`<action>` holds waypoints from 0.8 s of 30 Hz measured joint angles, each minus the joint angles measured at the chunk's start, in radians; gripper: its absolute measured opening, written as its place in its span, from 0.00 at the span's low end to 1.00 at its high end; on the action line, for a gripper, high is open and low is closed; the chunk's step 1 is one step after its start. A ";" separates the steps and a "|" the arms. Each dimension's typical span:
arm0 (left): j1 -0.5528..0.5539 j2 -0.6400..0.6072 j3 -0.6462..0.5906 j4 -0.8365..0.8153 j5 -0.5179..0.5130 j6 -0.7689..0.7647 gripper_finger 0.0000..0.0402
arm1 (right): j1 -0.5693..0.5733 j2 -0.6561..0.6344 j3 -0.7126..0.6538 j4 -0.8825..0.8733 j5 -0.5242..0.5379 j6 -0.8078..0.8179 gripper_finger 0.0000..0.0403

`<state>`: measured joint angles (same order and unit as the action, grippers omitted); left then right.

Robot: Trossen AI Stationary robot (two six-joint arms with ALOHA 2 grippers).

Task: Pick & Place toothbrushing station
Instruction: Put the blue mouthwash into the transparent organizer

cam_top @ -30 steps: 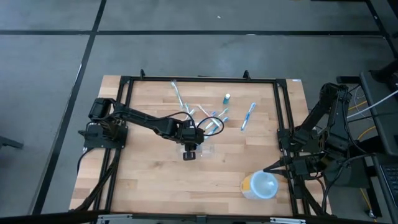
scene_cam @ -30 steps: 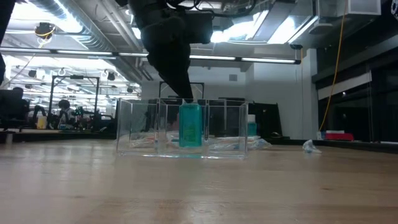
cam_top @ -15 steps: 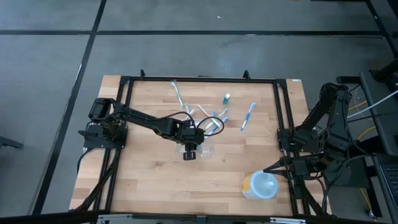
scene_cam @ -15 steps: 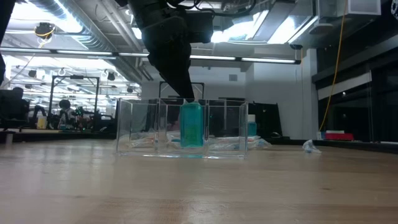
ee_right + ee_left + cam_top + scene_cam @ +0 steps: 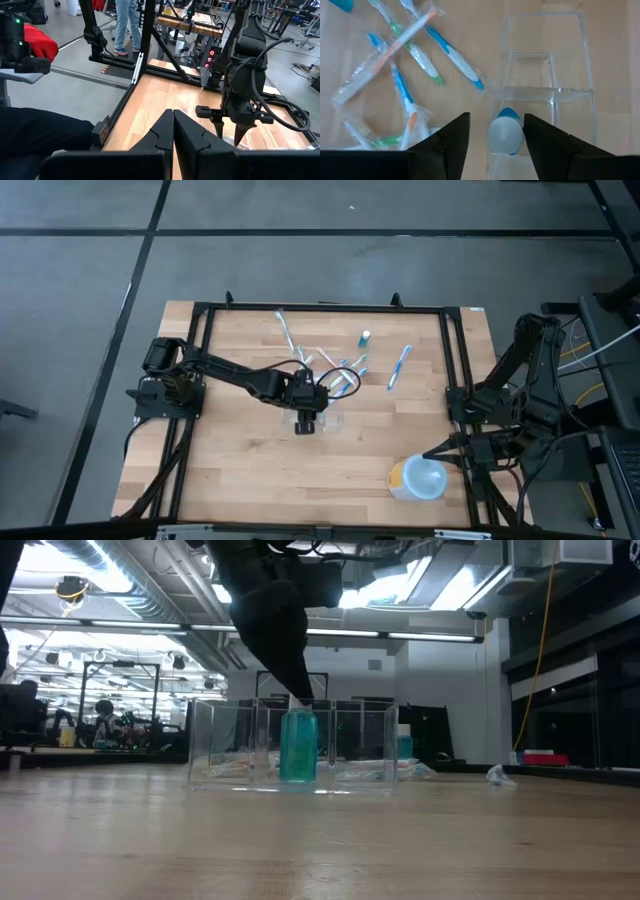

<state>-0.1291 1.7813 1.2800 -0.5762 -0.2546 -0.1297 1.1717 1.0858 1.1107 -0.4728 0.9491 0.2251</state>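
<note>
Left gripper [image 5: 492, 131] part open over clear station [image 5: 290, 747] — teal bottle [image 5: 297, 745] stands inside, released; wrapped toothbrushes [image 5: 402, 75] left outside — right gripper [image 5: 173, 131] shut, parked

The left hand [image 5: 307, 421] hangs over the toothbrushing station [image 5: 318, 422] near the counter's [image 5: 240, 470] middle, its fingers spread to either side of a teal bottle [image 5: 298, 746] standing in the middle compartment. From the station, a pile of wrapped toothbrushes [image 5: 325, 370] blocks the way toward twelve o'clock, and a single blue toothbrush [image 5: 399, 367] lies toward two o'clock. A round white and yellow container [image 5: 417, 478] stands toward four o'clock, just beside the right hand [image 5: 430, 452], whose fingers are pressed together. Bare wood stretches from six round to nine o'clock.
</note>
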 joint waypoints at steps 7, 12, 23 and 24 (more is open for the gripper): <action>0.000 0.000 0.006 -0.001 -0.017 0.025 0.46 | 0.000 0.023 0.000 0.000 0.000 0.010 0.03; 0.000 0.000 0.025 0.003 -0.008 0.029 0.46 | 0.000 0.023 0.000 0.000 0.001 0.011 0.03; 0.000 0.000 0.027 0.065 0.011 0.036 0.46 | 0.000 0.023 0.000 0.000 0.001 0.014 0.03; 0.000 0.000 0.027 0.068 0.011 0.037 0.46 | 0.000 0.023 0.000 0.000 0.001 0.014 0.03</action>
<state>-0.1291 1.7813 1.3075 -0.5079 -0.2441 -0.0923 1.1717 1.1088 1.1107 -0.4725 0.9504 0.2390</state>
